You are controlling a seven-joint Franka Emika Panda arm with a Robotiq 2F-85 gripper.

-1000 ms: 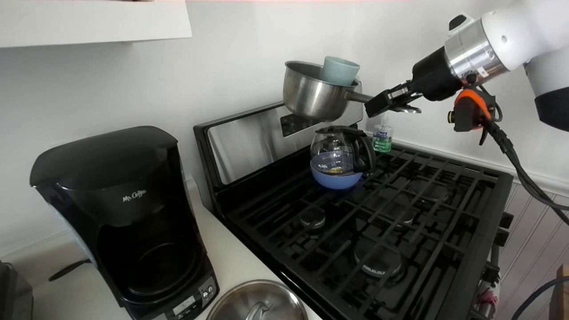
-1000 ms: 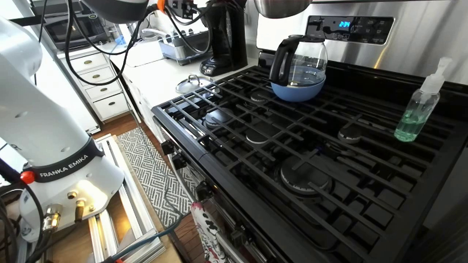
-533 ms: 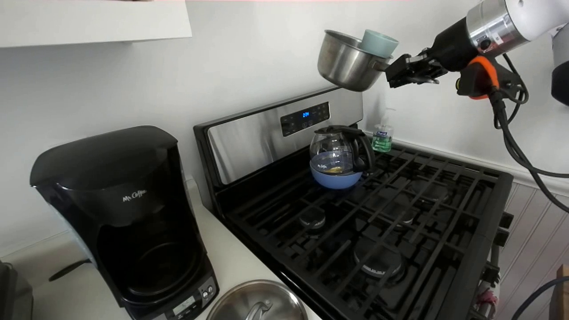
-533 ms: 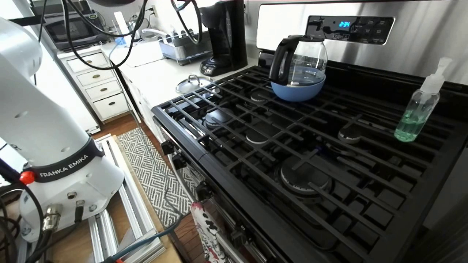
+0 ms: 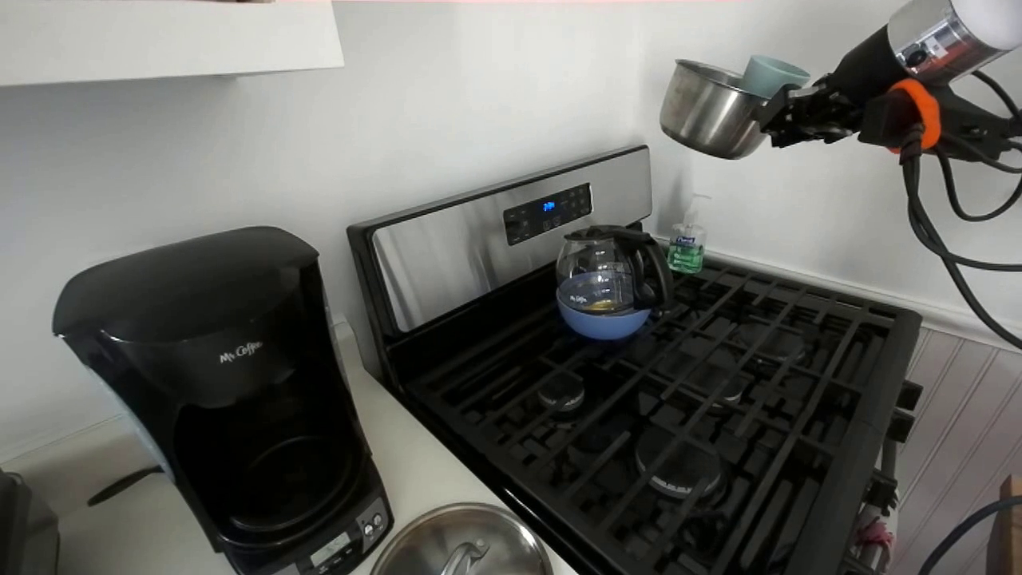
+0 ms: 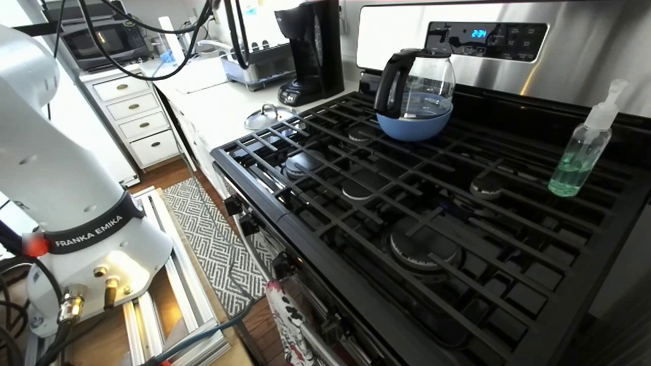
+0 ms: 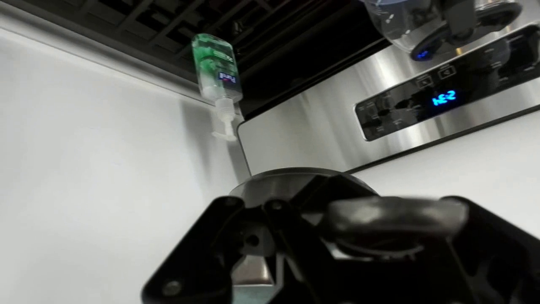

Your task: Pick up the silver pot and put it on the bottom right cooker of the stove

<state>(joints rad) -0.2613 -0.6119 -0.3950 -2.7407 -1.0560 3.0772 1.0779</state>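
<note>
The silver pot hangs in the air, slightly tilted, over the far side of the stove. A pale green cup stands inside it against the rim. My gripper is shut on the pot's handle, close to the pot wall. In the wrist view, the pot's underside shows beyond the dark fingers, and the blurred handle end passes back between them. The stove also shows in an exterior view, where the pot and gripper are out of view.
A glass kettle rests in a blue bowl on the grates by the back panel. A sanitizer bottle stands in the back corner. A black coffee maker and steel lid are on the counter. A wall runs behind the pot.
My gripper has carried the pot and cup to the right and up, away from above the kettle, in an exterior view. The stove's display came into sight. Stove items have not moved.
</note>
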